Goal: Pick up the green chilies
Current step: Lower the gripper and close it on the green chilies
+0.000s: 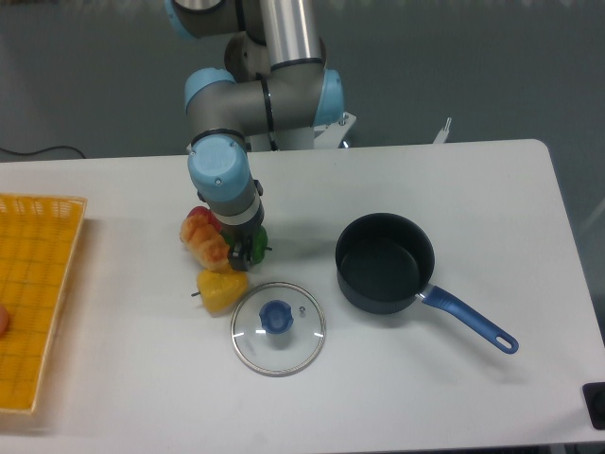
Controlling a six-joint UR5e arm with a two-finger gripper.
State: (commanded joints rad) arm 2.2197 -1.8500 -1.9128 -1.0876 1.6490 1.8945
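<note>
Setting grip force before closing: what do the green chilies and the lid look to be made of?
The green chilies: probably hard moulded plastic, judging by the saturated, smooth green; mostly hidden behind the gripper. The lid: seemingly clear glass, since the table shows through, with a thin metal-looking rim and blue, likely plastic, knob.

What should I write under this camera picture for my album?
Robot gripper down at the green chilies, beside a yellow pepper, glass lid and blue-handled pot.
</note>
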